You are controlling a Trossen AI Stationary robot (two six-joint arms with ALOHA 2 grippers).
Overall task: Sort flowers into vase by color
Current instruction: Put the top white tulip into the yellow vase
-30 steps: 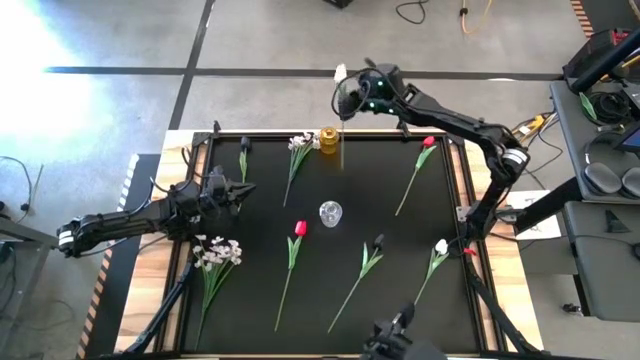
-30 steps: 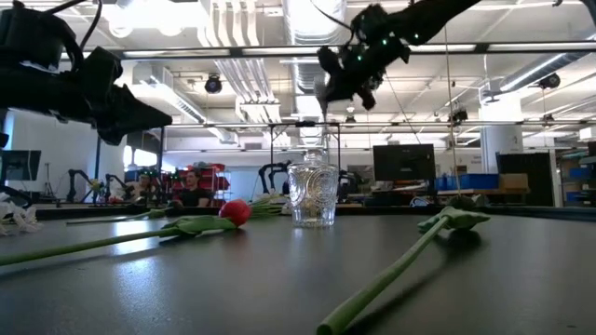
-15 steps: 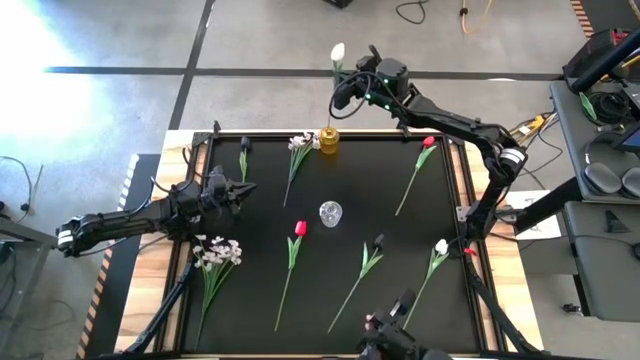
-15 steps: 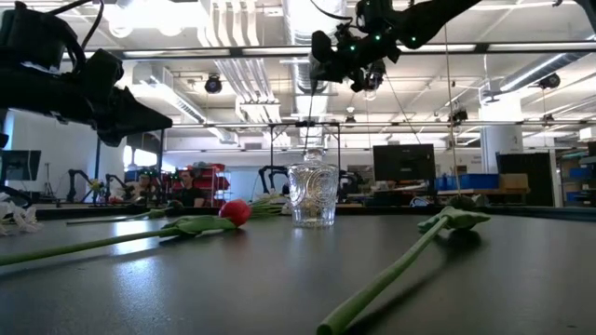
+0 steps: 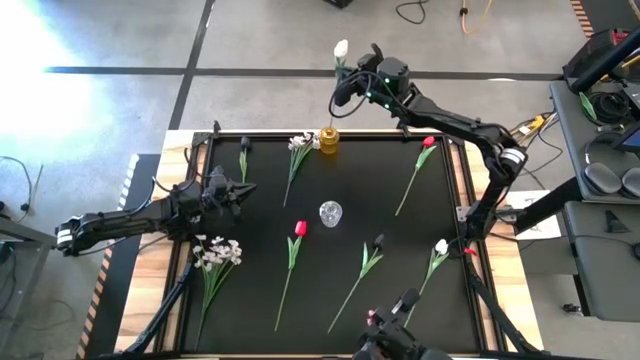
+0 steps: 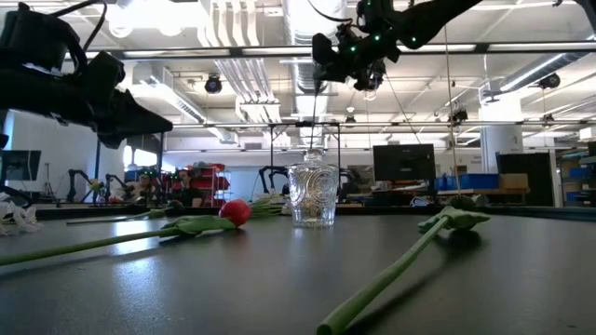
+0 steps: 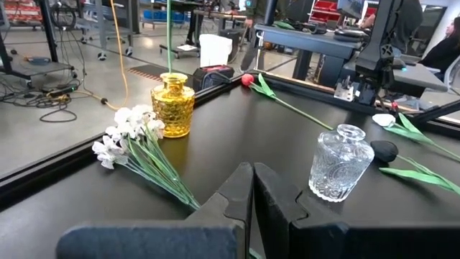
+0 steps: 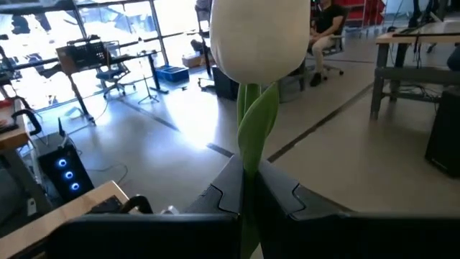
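The left gripper point(image 5: 243, 187) hangs over the left side of the black table point(image 5: 400, 270), fingers point(image 7: 237, 188) pressed together and empty; beyond its fingertips a spray of small white blossoms point(image 7: 136, 140) lies beside the amber vase point(image 7: 172, 104), with the clear glass vase point(image 7: 341, 162) off to one side. Another white spray point(image 5: 215, 254) lies just below that gripper in the high view, then a red tulip point(image 5: 299, 229), a dark tulip point(image 5: 377, 241), a second red tulip point(image 5: 428, 143) and a white one point(image 5: 441, 247). The right gripper point(image 5: 345, 88) is raised above the table's far edge, its fingers point(image 8: 230, 188) pinching the stem of a white tulip point(image 8: 259, 36), whose bloom stands upright just above the fingertips.
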